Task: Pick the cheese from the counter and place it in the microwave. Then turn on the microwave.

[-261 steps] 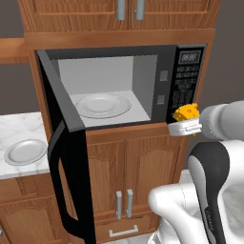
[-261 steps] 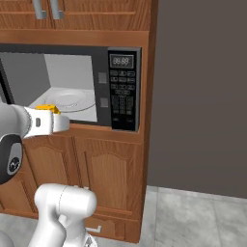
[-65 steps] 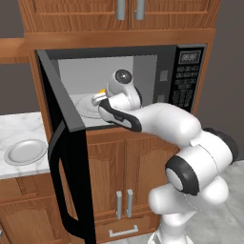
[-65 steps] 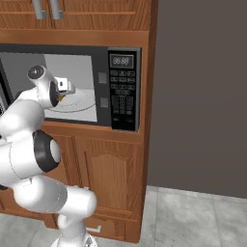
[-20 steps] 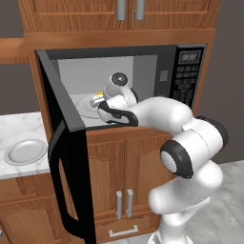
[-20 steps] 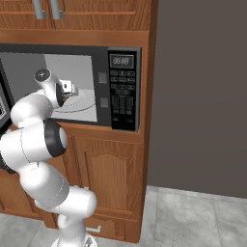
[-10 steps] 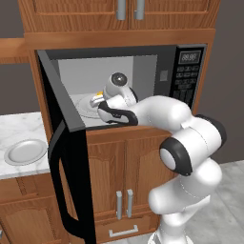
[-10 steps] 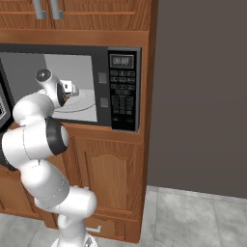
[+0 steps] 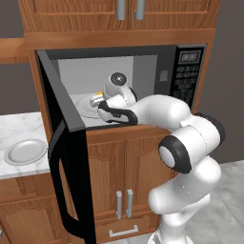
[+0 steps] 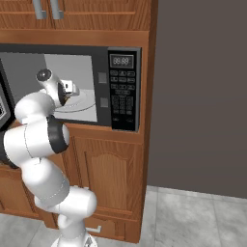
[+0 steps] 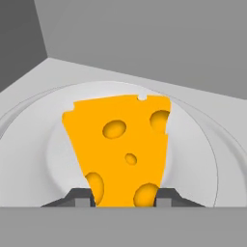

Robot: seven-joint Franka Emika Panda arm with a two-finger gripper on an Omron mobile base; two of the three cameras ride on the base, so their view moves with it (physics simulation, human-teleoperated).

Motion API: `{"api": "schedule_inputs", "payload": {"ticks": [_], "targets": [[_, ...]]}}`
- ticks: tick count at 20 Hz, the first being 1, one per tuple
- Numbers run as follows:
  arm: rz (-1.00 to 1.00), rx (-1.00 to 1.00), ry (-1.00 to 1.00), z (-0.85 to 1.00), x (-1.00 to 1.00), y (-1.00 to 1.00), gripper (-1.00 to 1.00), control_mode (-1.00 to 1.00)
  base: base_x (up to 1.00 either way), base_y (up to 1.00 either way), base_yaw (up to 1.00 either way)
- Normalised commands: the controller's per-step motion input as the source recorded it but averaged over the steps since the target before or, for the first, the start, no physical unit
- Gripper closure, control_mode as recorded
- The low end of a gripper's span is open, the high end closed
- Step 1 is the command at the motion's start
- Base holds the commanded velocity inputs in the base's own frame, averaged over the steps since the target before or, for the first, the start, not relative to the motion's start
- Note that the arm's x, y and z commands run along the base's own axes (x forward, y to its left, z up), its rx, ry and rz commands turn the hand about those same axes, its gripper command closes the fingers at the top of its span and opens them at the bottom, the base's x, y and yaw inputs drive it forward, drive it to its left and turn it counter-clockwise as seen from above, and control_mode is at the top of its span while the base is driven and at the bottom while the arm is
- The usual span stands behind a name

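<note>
Pincer (image 11: 124,198) clamping orange-yellow holed cheese wedge (image 11: 118,144), hanging over round white turntable plate (image 11: 193,159), frame centre, inside open black microwave (image 9: 167,71).

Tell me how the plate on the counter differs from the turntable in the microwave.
The plate lies out on the marble counter; the turntable sits inside the microwave. The plate has nothing over it; the turntable has the gripper above it, shut on the cheese. Both are round, shallow and pale.
</note>
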Motion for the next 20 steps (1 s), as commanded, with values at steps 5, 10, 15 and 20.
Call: {"api": "schedule_inputs", "payload": {"ticks": [5,10,15,20], "targets": [[-0.01,0.0,0.01,-0.03,0.07,0.06,-1.0,-1.0,0.0,0.0,0.0],[-0.01,0.0,0.01,-0.03,0.08,0.04,-1.0,-1.0,0.0,0.0,0.0],[0.0,0.0,0.0,-0.03,0.02,0.0,-1.0,-1.0,0.0,0.0,0.0],[0.0,0.0,0.0,0.0,0.0,0.0,-1.0,-1.0,0.0,0.0,0.0]]}}
